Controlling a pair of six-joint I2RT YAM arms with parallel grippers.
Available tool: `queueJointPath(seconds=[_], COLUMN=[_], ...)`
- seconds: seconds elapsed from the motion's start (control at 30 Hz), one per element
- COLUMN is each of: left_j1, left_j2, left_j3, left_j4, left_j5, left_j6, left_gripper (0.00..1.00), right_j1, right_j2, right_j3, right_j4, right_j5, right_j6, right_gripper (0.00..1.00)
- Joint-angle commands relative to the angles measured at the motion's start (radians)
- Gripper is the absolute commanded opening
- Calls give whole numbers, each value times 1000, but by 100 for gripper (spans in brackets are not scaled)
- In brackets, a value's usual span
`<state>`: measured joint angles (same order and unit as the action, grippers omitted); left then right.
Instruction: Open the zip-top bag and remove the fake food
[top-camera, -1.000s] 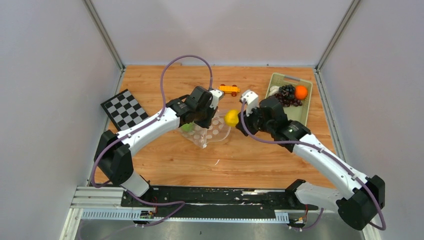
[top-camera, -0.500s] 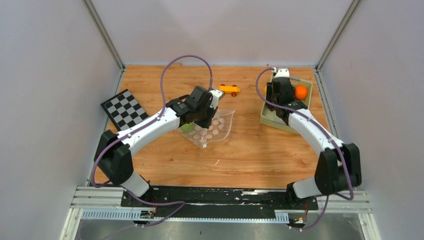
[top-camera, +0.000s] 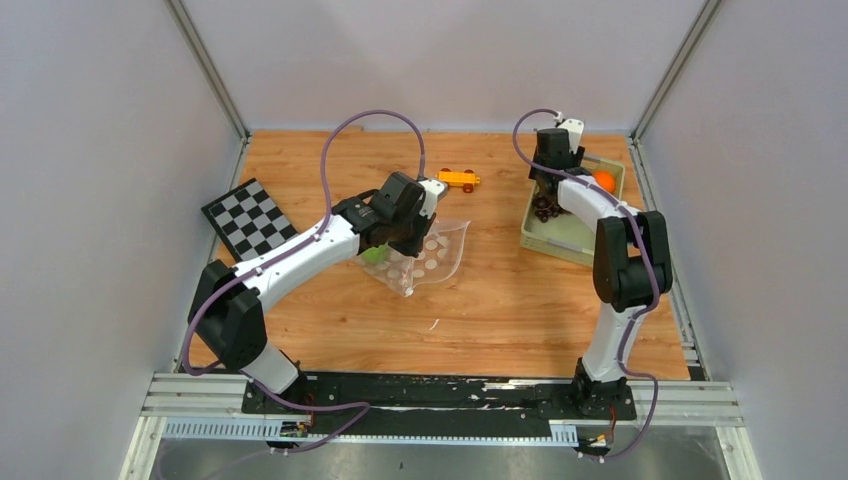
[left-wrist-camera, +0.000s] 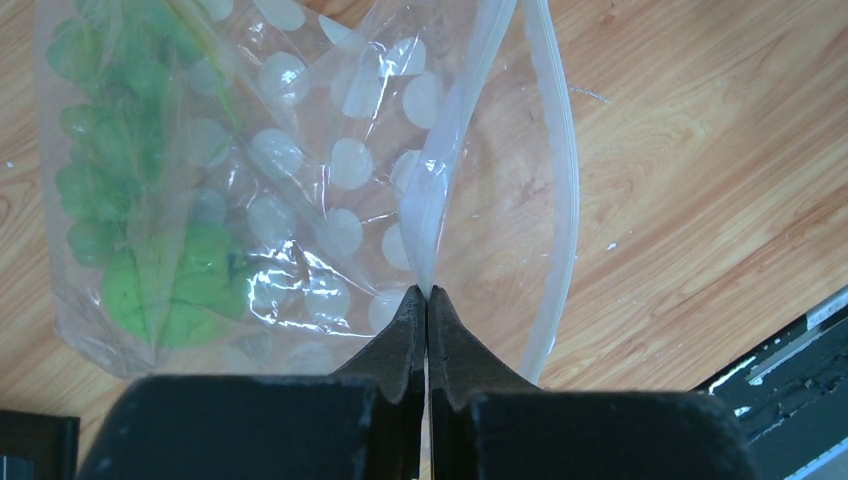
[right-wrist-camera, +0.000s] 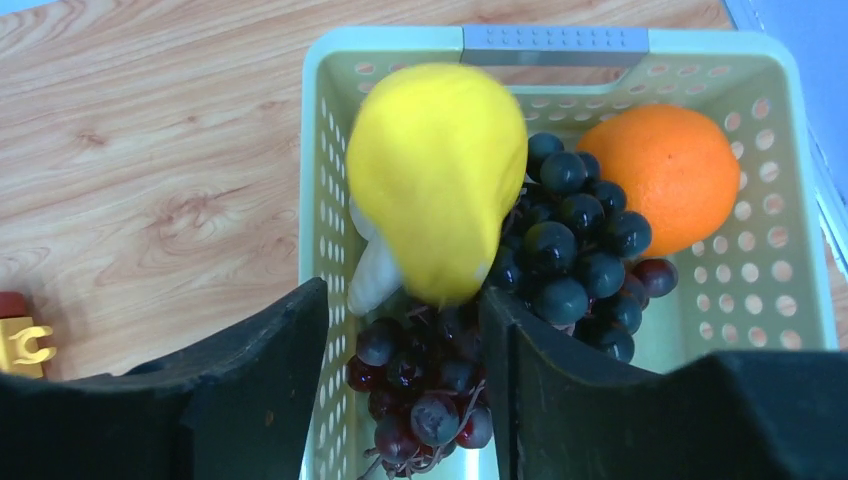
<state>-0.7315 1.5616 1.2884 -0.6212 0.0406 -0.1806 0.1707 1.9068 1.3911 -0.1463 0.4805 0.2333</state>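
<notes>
Two aims for us: left jaws, clamped shut on the bag (left-wrist-camera: 330, 180) rim, hold its mouth wide; right jaws, parted, let the lemon (right-wrist-camera: 435, 170) land inside the basket (right-wrist-camera: 550, 40).

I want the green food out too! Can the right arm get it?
Probably yes. The left pincer holds the zip-top bag open toward it, the green food lies inside, and the right pincer is open.
</notes>
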Motion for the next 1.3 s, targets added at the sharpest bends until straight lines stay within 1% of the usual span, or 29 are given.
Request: queueJointPath(seconds=[0.0, 0.07, 0.17, 0.3, 0.47, 0.63, 0.77, 0.83, 0.87, 0.97, 1.07, 1.17, 1.27], left_j1=[0, 0, 0, 0, 0, 0, -5, -11, -17, -37, -46, -46, -46], left_j2=[-11, -13, -14, -15, -17, -14, -9, -10, -14, -24, -28, -23, 0], left_j3=[25, 25, 26, 25, 26, 24, 15, 11, 8, 4, 4, -7, 34], left_j4=[3, 3, 3, 4, 1, -3, 4, 1, 1, 3, 11, 33, 7], left_j5=[2, 4, 6, -1, -14, -26, -37, -38, -60, -101, -106, -107, -86], left_j6=[-2, -3, -5, -4, 1, 10, 10, 13, 16, 21, 20, 24, 28], left_gripper=[0, 0, 0, 0, 0, 0, 0, 0, 0, 0, 0, 0, 0], right_j1=[-2, -1, 5, 17, 53, 140, 228, 274, 297, 361, 430, 476, 502], right_j2=[1, -32, -98, -229, -405, -583, -679, -702, -707, -697, -673, -638, -579], right_j3=[48, 35, 3, -79, -210, -355, -475, -528, -552, -607, -649, -694, -722], right_j4=[8, 2, -14, -28, -45, -30, 29, 80, 107, 196, 288, 424, 548], right_j5=[43, 21, -9, -66, -201, -322, -422, -463, -508, -572, -595, -620, -626], right_j6=[48, 47, 36, 33, 60, 100, 139, 167, 195, 259, 313, 362, 397], right_gripper=[61, 66, 69, 69, 69, 68, 67, 66, 65, 62, 59, 55, 51])
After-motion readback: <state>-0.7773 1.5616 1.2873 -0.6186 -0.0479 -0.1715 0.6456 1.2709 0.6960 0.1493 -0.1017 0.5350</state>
